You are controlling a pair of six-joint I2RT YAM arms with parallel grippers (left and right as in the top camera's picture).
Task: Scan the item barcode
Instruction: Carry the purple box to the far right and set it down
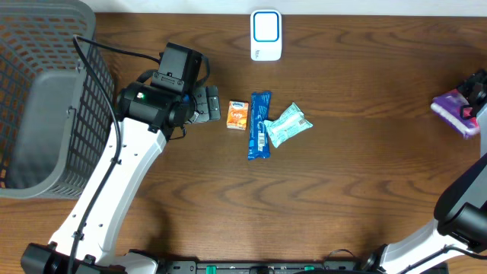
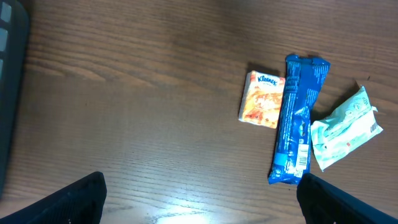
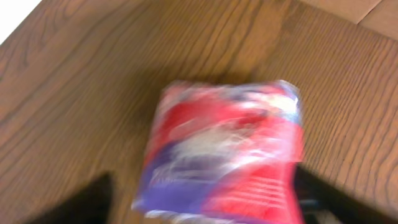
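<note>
fingers [image 2: 73, 200] spread on left arm [image 1: 114, 179], right fingers [image 3: 93, 200] flanking purple packet [image 3: 224, 149]

A grey mesh basket [image 1: 46, 30] stands at the far left of the counter [image 1: 365, 190], its walls an open grid and its floor plain grey. The counter is dark brown wood with a clear grain running along it.

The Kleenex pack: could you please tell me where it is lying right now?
Overhead, the Kleenex pack lies mid-table, directly left of the blue snack bar, with the white scanner farther back.
</note>
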